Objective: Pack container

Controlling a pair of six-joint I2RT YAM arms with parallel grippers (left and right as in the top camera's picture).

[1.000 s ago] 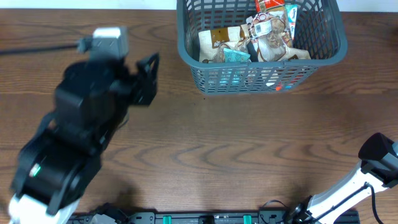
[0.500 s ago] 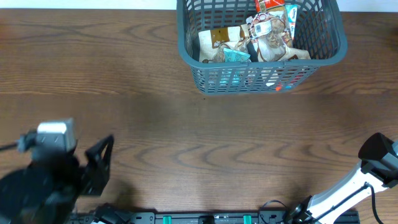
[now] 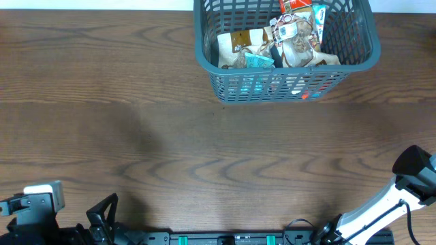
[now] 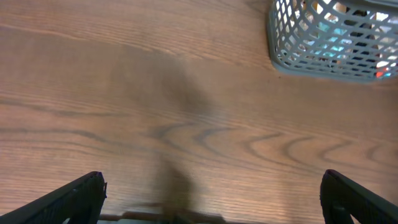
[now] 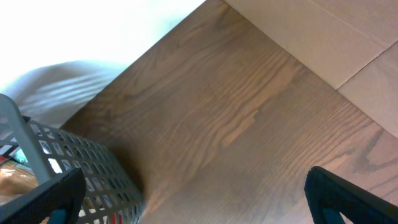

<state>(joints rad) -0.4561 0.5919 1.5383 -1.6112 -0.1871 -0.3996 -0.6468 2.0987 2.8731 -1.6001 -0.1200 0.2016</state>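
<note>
Presently the container (image 3: 225,75) is sitting upright at the far side of the tabletop (image 3: 204,150), right of centre, with snack packets (image 3: 272,44) lying inside. The left end effector (image 4: 211,198) is hanging at the near left edge, released, fingers spread wide and nothing between them. The right end effector (image 5: 199,199) is likewise standing released and empty, a container corner showing beside one finger.

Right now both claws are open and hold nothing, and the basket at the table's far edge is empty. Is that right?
Not quite: the basket is not empty. The overhead view shows several snack packets inside it. The rest stands.
</note>
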